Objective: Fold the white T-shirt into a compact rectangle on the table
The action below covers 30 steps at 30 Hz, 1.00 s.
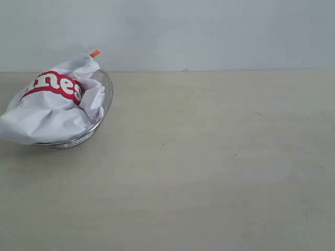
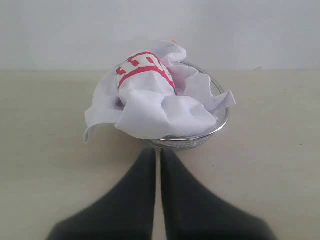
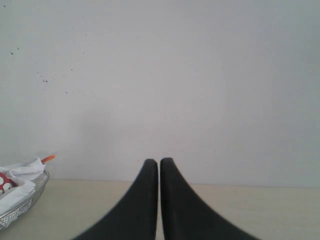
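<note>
The white T-shirt lies crumpled in a wire mesh bowl at the far left of the table, its red band of white lettering on top and an orange neck tag sticking up. In the left wrist view the T-shirt spills over the bowl's rim, and my left gripper is shut just short of the bowl, holding nothing. My right gripper is shut and empty, facing the wall, with the T-shirt off to one side. Neither gripper shows in the exterior view.
A plain pale wall rises behind the table's far edge. The beige tabletop stretches wide to the right of the bowl, with a few tiny dark specks.
</note>
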Tool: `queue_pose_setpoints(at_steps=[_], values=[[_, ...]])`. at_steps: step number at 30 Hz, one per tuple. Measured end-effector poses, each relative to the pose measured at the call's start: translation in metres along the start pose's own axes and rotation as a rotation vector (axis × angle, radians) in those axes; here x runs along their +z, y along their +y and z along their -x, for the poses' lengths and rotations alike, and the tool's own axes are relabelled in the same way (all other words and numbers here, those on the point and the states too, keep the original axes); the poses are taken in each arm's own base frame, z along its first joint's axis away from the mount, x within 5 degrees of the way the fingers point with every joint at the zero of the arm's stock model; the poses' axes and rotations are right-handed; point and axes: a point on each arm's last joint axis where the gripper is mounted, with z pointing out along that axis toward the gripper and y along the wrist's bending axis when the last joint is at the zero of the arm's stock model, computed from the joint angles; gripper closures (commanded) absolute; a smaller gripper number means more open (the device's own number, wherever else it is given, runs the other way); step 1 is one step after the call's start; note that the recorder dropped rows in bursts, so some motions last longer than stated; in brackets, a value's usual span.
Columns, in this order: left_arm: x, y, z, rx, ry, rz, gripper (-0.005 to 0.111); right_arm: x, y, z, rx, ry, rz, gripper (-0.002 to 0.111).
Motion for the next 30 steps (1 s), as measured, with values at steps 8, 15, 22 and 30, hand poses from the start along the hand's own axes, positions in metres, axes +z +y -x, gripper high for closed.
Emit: queue_pose_setpoints(at_steps=[8, 15, 22, 30], values=[[-0.014, -0.003, 0.04, -0.026, -0.126, -0.013, 0.102, 0.0, 0.0, 0.0, 0.0, -0.002, 0.0, 0.109], [-0.04, -0.007, 0.09, -0.124, -0.327, -0.057, 0.102, 0.0, 0.0, 0.0, 0.0, -0.002, 0.0, 0.109], [-0.053, -0.009, 0.124, -0.193, -0.429, -0.085, 0.102, 0.0, 0.0, 0.0, 0.0, -0.002, 0.0, 0.109], [-0.017, -0.014, 0.213, -0.199, -0.288, -0.075, 0.102, 0.0, 0.0, 0.0, 0.0, -0.002, 0.0, 0.109]])
